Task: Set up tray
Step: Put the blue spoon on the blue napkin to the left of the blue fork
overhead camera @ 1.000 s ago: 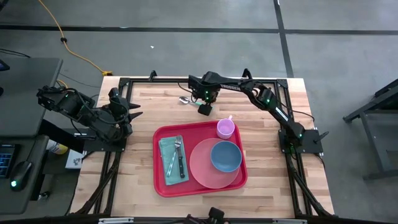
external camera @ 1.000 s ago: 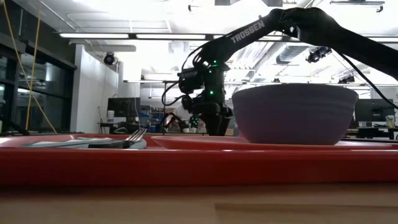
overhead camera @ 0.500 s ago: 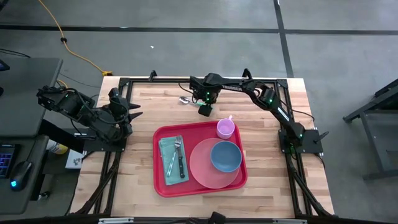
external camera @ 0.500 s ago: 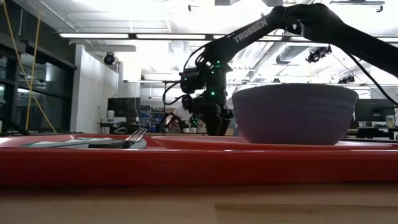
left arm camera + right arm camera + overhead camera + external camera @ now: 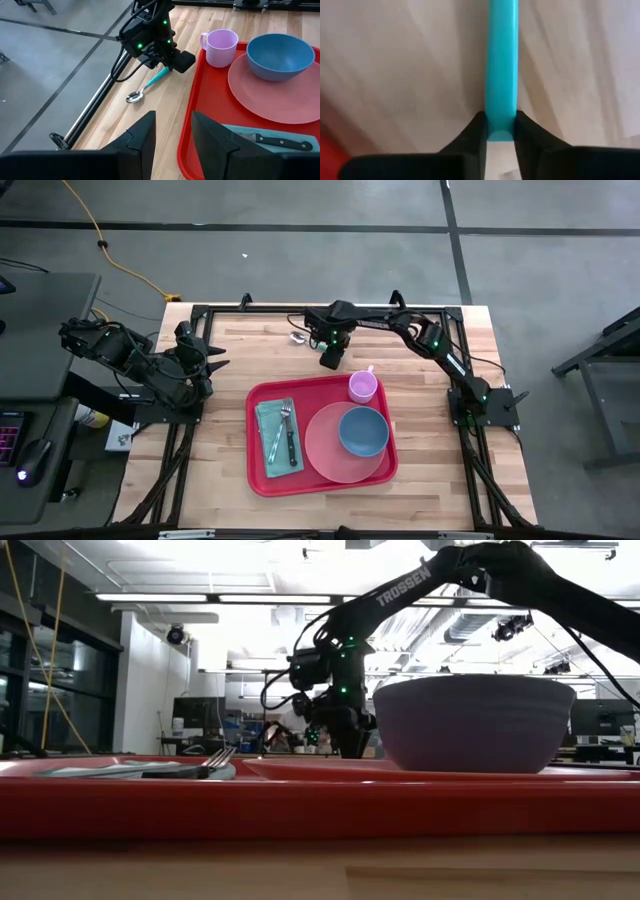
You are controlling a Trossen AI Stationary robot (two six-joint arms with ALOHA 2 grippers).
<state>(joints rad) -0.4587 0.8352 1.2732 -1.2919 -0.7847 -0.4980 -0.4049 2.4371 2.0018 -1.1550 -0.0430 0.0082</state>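
My right gripper (image 5: 500, 135) is clamped on the teal spoon (image 5: 150, 85) handle, down on the table behind the tray (image 5: 262, 475). My left gripper (image 5: 172, 137) hangs parted, holding nothing, at the left edge. The tray sits mid-table.

Spoon (image 5: 148, 86): handle end hidden under right pincer (image 5: 172, 64). Bowl (image 5: 473, 723) hides cup behind it, low view. Knife (image 5: 280, 143) blade cut off at frame edge on tray (image 5: 192, 125).
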